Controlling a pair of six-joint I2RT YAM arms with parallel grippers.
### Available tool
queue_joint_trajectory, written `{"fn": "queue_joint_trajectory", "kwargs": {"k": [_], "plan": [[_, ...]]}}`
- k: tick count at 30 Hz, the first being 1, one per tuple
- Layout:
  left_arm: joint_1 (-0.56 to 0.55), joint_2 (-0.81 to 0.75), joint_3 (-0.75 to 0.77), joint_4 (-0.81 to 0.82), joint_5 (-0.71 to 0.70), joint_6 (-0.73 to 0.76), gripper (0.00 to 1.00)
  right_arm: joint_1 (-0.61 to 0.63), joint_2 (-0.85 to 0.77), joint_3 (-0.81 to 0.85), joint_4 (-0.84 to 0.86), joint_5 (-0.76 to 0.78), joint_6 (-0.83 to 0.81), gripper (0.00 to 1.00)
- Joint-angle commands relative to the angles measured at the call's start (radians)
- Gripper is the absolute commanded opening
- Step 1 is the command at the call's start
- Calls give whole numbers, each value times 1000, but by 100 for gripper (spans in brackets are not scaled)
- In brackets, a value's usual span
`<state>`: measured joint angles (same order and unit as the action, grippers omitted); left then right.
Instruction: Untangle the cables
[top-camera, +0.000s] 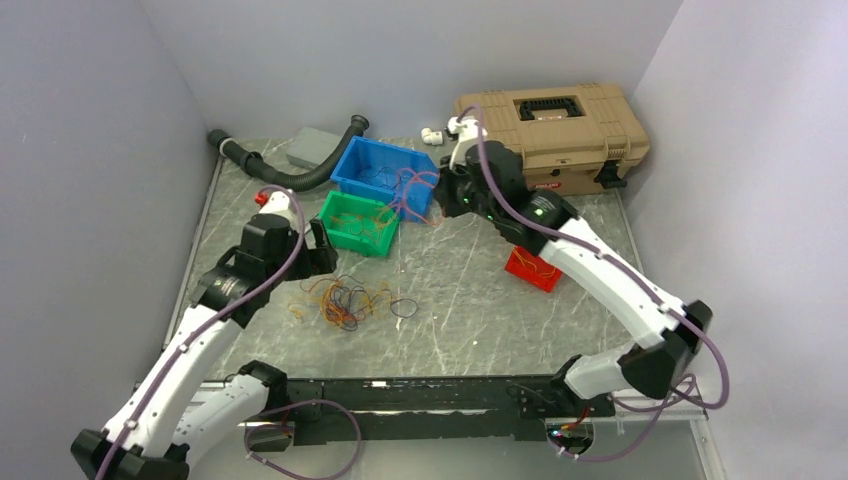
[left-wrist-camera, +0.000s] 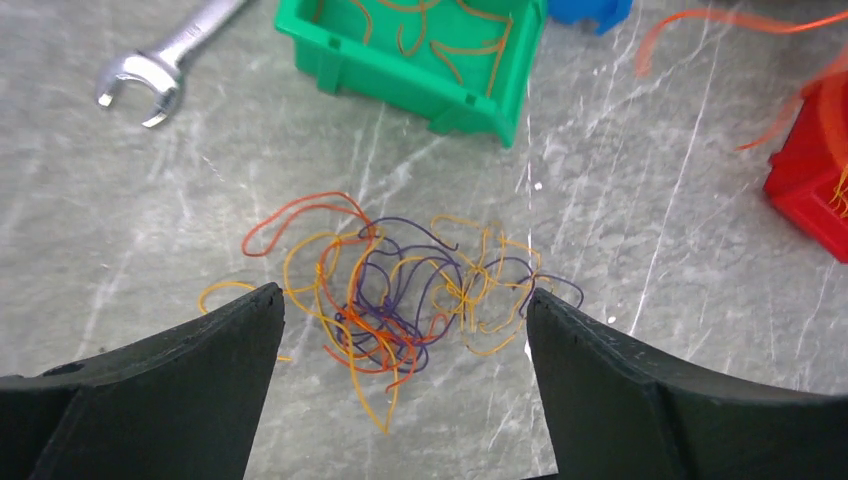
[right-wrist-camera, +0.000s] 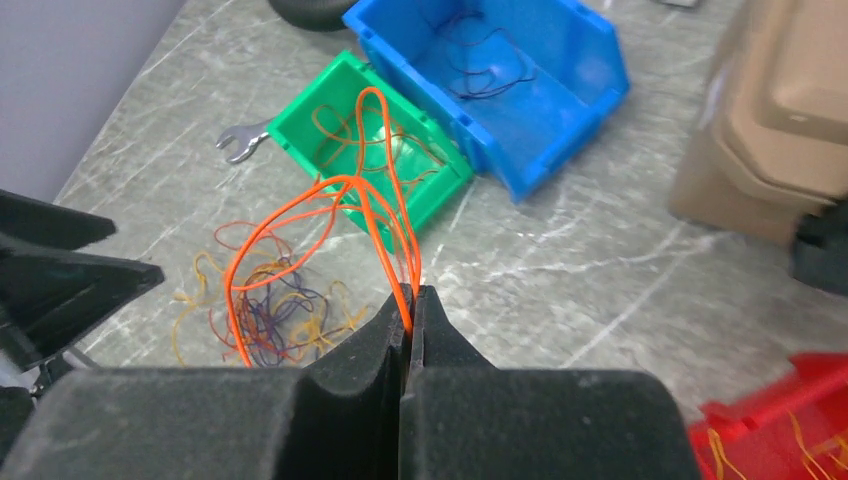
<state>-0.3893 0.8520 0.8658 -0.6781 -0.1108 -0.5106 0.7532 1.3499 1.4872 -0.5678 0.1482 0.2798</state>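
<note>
A loose tangle of cables (left-wrist-camera: 400, 300) in orange, yellow, red and dark purple lies on the marble table (top-camera: 460, 300), also seen in the top view as the tangle (top-camera: 340, 300). My left gripper (left-wrist-camera: 405, 293) hovers over it, open, its fingers (left-wrist-camera: 200, 380) wide on either side and nothing between them. My right gripper (right-wrist-camera: 410, 295) is shut on a few orange cables (right-wrist-camera: 340, 200) that loop up and hang down toward the tangle (right-wrist-camera: 270, 310). In the top view the right gripper (top-camera: 440, 195) is raised near the blue bin's corner, and the left gripper (top-camera: 325, 255) sits beside the green bin.
A green bin (top-camera: 358, 238) with orange cables, a blue bin (top-camera: 385, 160) with dark ones and a red bin (top-camera: 533, 268) with yellow ones stand on the table. A wrench (left-wrist-camera: 165, 70) lies left of the green bin. A tan case (top-camera: 550, 125) and black hose (top-camera: 290, 175) sit at the back.
</note>
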Motion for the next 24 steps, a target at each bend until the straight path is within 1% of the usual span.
{"fn": "queue_joint_trajectory", "kwargs": {"k": [1, 5, 8, 11, 15, 19, 24], "plan": [[15, -77, 86, -127, -131, 65, 96, 5, 108, 64, 165, -117, -6, 0], [32, -130, 87, -141, -207, 96, 99, 23, 231, 119, 219, -127, -17, 0], [32, -148, 73, -138, -232, 110, 99, 30, 329, 172, 240, -135, -18, 0], [32, -158, 54, -128, -246, 129, 99, 37, 416, 245, 242, -141, -18, 0], [33, -175, 24, -114, -301, 147, 99, 44, 517, 314, 239, -115, -35, 0], [32, -189, -14, -69, -304, 173, 99, 55, 597, 346, 227, -72, -62, 0], [32, -180, -11, -79, -321, 171, 99, 55, 695, 349, 212, -73, -87, 0]]}}
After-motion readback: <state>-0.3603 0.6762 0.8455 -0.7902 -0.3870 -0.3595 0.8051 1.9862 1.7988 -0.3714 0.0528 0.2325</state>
